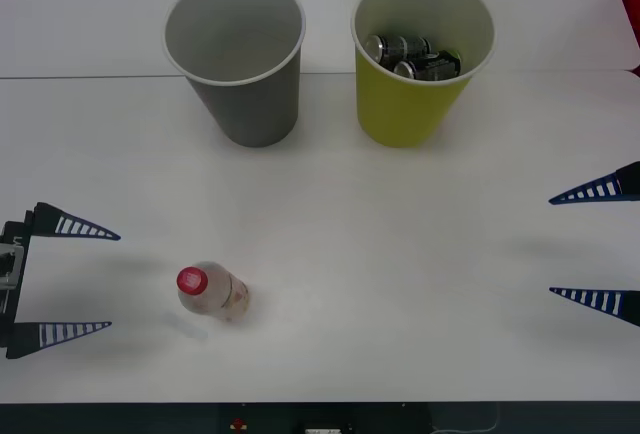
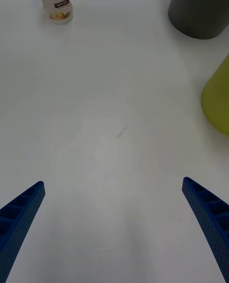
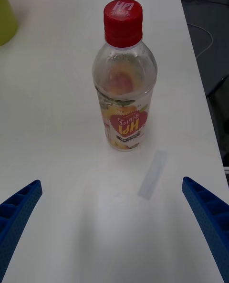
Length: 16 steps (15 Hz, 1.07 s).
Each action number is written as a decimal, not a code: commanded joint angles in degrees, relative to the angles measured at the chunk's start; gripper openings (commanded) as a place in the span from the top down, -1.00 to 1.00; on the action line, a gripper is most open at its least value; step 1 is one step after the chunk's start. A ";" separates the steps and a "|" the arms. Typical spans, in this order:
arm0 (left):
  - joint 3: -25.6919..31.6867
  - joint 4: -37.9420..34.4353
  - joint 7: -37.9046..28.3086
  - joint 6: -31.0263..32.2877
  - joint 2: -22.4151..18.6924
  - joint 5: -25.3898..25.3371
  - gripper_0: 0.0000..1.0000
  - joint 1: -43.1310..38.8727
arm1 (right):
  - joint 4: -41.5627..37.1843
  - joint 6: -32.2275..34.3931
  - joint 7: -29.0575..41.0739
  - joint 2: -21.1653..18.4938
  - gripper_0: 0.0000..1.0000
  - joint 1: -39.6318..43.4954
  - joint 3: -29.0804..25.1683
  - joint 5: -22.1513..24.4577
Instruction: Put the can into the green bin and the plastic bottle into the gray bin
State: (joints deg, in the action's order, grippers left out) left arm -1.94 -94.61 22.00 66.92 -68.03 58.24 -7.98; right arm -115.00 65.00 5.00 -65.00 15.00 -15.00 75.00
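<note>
White table (image 1: 420, 254), mostly bare in the middle. Near edge runs just below the plastic bottle (image 1: 210, 292) in front view; dark strip under it. A seam crosses the table behind the bins' bases. In left wrist view the table edge runs near the bottle's side w/ dark floor and a cable (image 3: 202, 35) past it.

Left gripper (image 1: 112, 281) sits at the left edge of the table, fingers spread wide, nothing between them, tips pointing toward the bottle. Bare table between tips and bottle. Right gripper (image 1: 550, 246) at the right edge, also spread wide, empty, well apart from everything; broad bare stretch of table in front of it.

Bottle stands upright on the near-left part of the table, well apart from both bins. Clear plastic, red screw cap, pale label w/ red and orange marks, looks empty or nearly so.

Gray bin (image 1: 240, 64) stands far-left of centre, upright; nothing seen in the part of its inside that shows. Green bin (image 1: 415, 64) just beside it on the right, a gap between them, upright, w/ dark and silver cans (image 1: 410, 54) lying inside.
</note>
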 commanded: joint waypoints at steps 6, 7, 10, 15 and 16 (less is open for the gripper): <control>-16.08 13.66 7.18 2.51 2.64 -9.54 -1.00 10.70 | 0.00 0.00 0.00 0.00 -1.00 0.00 0.00 0.00; -18.54 15.95 8.85 2.87 3.43 -11.13 -1.00 12.55 | 0.00 0.00 0.00 0.00 -1.00 0.00 0.00 0.00; -26.10 20.78 12.10 2.95 5.36 -14.99 -1.00 17.38 | 0.00 0.00 0.00 0.00 -1.00 0.00 0.00 0.00; -31.11 23.24 13.60 0.40 8.53 -16.75 -1.00 21.16 | 0.00 0.00 0.00 0.00 -1.00 0.00 0.00 0.00; -31.46 23.15 13.86 -0.30 9.32 -16.66 -1.00 21.60 | 0.00 0.00 0.00 0.00 -1.00 0.00 0.00 0.00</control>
State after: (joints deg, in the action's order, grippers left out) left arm -33.14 -71.39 35.65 67.22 -59.32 41.48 13.30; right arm -115.00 65.00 5.00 -65.00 15.00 -15.00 75.00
